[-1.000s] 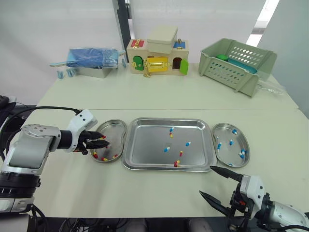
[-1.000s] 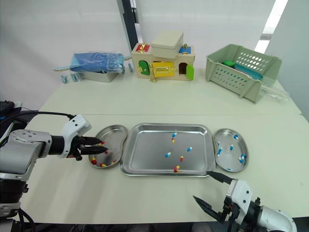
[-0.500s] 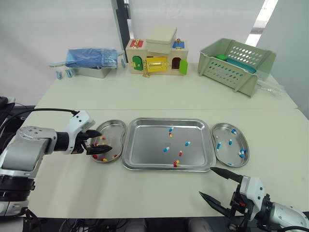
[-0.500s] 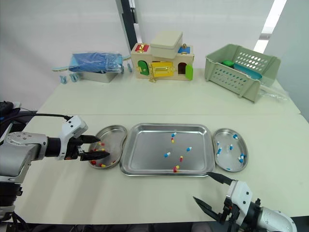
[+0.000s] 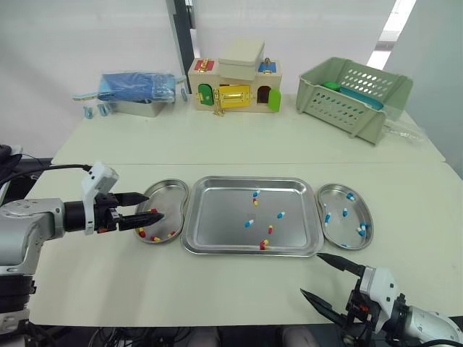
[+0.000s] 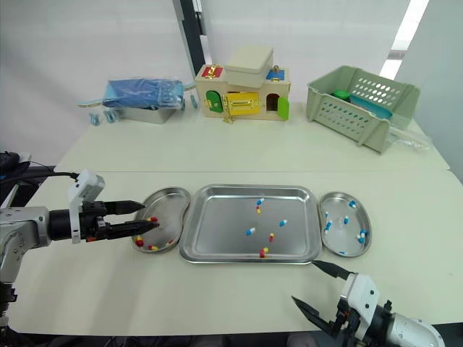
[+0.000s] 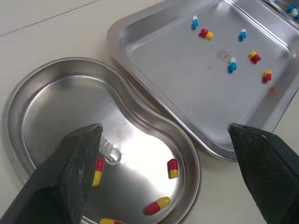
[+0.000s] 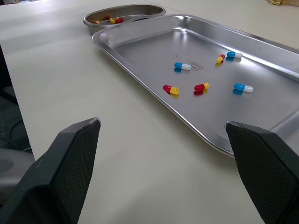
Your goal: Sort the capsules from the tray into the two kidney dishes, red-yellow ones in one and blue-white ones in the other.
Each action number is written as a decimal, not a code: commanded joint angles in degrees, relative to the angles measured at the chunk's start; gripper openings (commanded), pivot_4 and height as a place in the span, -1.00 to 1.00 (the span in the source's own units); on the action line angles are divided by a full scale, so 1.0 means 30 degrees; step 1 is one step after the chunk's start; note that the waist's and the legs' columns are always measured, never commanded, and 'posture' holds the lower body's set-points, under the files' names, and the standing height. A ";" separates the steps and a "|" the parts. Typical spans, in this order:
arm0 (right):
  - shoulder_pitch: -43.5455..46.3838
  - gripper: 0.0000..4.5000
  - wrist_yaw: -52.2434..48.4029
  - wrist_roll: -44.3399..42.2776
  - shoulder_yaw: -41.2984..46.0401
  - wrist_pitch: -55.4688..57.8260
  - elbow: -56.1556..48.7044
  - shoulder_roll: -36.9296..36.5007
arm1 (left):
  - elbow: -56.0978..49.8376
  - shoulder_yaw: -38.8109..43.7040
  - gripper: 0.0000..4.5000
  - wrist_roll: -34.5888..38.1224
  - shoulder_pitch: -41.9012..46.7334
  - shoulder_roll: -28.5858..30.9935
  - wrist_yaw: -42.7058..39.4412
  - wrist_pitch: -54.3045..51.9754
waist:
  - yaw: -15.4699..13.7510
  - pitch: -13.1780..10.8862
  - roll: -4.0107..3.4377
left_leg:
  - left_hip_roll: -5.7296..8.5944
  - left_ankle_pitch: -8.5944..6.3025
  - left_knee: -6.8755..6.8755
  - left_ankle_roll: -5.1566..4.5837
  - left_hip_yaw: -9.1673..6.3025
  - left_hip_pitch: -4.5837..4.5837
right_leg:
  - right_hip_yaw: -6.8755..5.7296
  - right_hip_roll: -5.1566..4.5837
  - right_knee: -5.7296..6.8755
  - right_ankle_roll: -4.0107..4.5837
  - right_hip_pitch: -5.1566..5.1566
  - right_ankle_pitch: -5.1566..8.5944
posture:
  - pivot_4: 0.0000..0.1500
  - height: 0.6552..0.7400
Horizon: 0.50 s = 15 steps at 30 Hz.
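Between two kidney dishes lies the steel tray (image 5: pixel 224 210), holding several loose capsules, both red-yellow (image 5: pixel 264 244) and blue-white (image 5: pixel 248 223). Several red-yellow capsules (image 7: pixel 172 168) lie in the left kidney dish (image 5: pixel 170 195); the right kidney dish (image 5: pixel 338 199) has several blue-white ones (image 5: pixel 362 230). My left gripper (image 5: pixel 153 206) is open and empty, fingertips over the left dish's near-left part. My right gripper (image 5: pixel 311 273) hangs open and empty near the table's front edge, just in front of the tray's right corner.
Along the back of the table stand a blue packet in a metal box (image 5: pixel 137 92), a toy house with coloured doors (image 5: pixel 235 85) and a green plastic basket (image 5: pixel 354 90). Bare tabletop runs between these and the tray.
My left gripper, shut over the left dish a second ago, has opened and the arm has risen a little. The right gripper has barely moved.
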<state>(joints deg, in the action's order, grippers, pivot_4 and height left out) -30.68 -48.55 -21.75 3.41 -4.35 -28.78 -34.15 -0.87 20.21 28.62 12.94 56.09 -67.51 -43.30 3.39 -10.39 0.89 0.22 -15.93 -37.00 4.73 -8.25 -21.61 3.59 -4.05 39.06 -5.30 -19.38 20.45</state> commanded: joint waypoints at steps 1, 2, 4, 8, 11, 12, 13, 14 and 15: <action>-0.0382 1.00 -0.0741 -0.1866 0.2190 0.1242 -0.0665 -0.1317 | -0.1857 0.3013 0.98 0.0223 -0.2292 0.0921 0.0350 -0.0042 | 0.0087 0.0000 0.0002 | -0.0003 0.0000 0.0003 0.0000 0.0022 0.0001 | 0.0017 0.0000 -0.0005 0.0000 -0.0004 0.0000 | 1.00 1.00; -0.0381 1.00 -0.1060 -0.2101 0.2806 0.1471 -0.0542 -0.1821 | -0.2307 0.3715 0.98 0.0149 -0.3224 0.1101 0.0284 -0.0080 | 0.0064 0.0000 0.0002 | -0.0006 0.0000 0.0005 0.0000 0.0035 0.0003 | 0.0024 -0.0003 -0.0006 0.0000 -0.0004 0.0000 | 1.00 1.00; -0.0139 1.00 -0.1402 -0.3338 0.4516 0.2775 -0.0062 -0.2853 | -0.3016 0.5498 0.98 -0.0367 -0.5465 0.1412 0.0037 0.0179 | 0.0049 -0.0002 0.0005 | -0.0011 -0.0001 0.0010 -0.0003 0.0036 0.0030 | 0.0021 -0.0002 -0.0001 0.0002 0.0017 -0.0001 | 1.00 1.00; -0.0217 1.00 -0.2691 -0.4801 0.7126 0.4922 0.0845 -0.4635 | -0.3695 0.8283 0.98 -0.0969 -0.8739 0.1239 -0.0138 0.0731 | -0.0111 0.0001 0.0017 | -0.0019 -0.0005 0.0028 -0.0006 0.0104 0.0099 | 0.0067 -0.0005 -0.0007 0.0004 0.0063 -0.0002 | 1.00 1.00; 0.0125 1.00 -0.3844 -0.4996 0.8433 0.5980 0.2731 -0.5827 | -0.3806 0.9550 0.98 -0.2078 -1.1405 0.0576 -0.0368 0.2289 | -0.0235 0.0002 0.0037 | -0.0011 -0.0010 0.0031 -0.0007 0.0128 0.0091 | 0.0082 -0.0015 -0.0036 0.0004 0.0063 -0.0001 | 1.00 1.00; 0.0498 1.00 -0.4145 -0.4849 0.8658 0.6086 0.3607 -0.6143 | -0.3757 0.9875 0.98 -0.2490 -1.2311 0.0263 -0.0498 0.3093 | -0.0252 0.0009 0.0051 | -0.0010 -0.0016 0.0036 -0.0016 0.0142 0.0091 | 0.0091 -0.0019 -0.0043 0.0004 0.0063 -0.0001 | 1.00 1.00; 0.0772 1.00 -0.4428 -0.4736 0.8826 0.6157 0.4232 -0.6331 | -0.3803 1.0104 0.98 -0.2705 -1.2934 0.0021 -0.0556 0.3664 | -0.0262 0.0011 0.0057 | -0.0011 -0.0018 0.0038 -0.0017 0.0146 0.0094 | 0.0093 -0.0019 -0.0047 0.0004 0.0064 -0.0001 | 1.00 1.00; 0.1029 1.00 -0.4831 -0.4471 0.8885 0.6385 0.5124 -0.6780 | -0.3667 1.0430 0.98 -0.3059 -1.3853 -0.0296 -0.0764 0.4456 | -0.0278 0.0011 0.0058 | -0.0014 -0.0019 0.0038 -0.0018 0.0155 0.0095 | 0.0099 -0.0019 -0.0047 0.0004 0.0062 -0.0002 | 1.00 1.00; 0.1276 1.00 -0.5172 -0.4199 0.8932 0.6445 0.5841 -0.7068 | -0.3643 1.0714 0.98 -0.3204 -1.4562 -0.0532 -0.0918 0.4929 | -0.0286 0.0010 0.0059 | -0.0014 -0.0019 0.0037 -0.0018 0.0162 0.0096 | 0.0105 -0.0019 -0.0047 0.0004 0.0062 -0.0002 | 1.00 1.00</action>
<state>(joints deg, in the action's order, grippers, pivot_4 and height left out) -27.52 -61.83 -34.90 28.31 14.56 -13.82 -54.15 -11.39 48.35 20.42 -28.63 54.82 -69.30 -32.01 2.53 -10.36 1.06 0.18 -15.99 -36.88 4.68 -7.74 -21.32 3.92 -4.11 38.92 -5.29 -19.20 20.44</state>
